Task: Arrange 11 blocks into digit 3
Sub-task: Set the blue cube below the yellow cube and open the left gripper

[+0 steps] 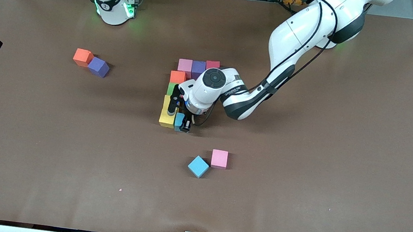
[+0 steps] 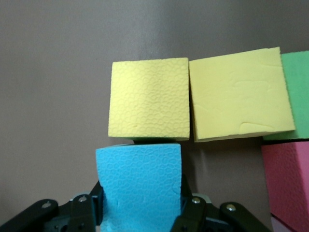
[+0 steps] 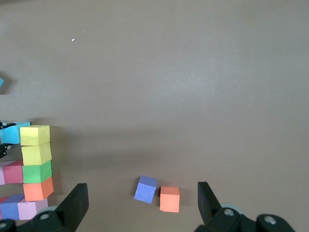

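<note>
A line of blocks stands mid-table: pink, purple and red farthest from the front camera, then orange, green and two yellow ones. My left gripper is opening around a sky blue block, which sits beside the nearest yellow block, toward the left arm's end. Its fingers are still on both sides of that block. My right gripper is open and holds nothing, high over the table while that arm waits.
An orange block and a purple block lie loose together toward the right arm's end. A sky blue block and a pink block lie side by side nearer the front camera than the line.
</note>
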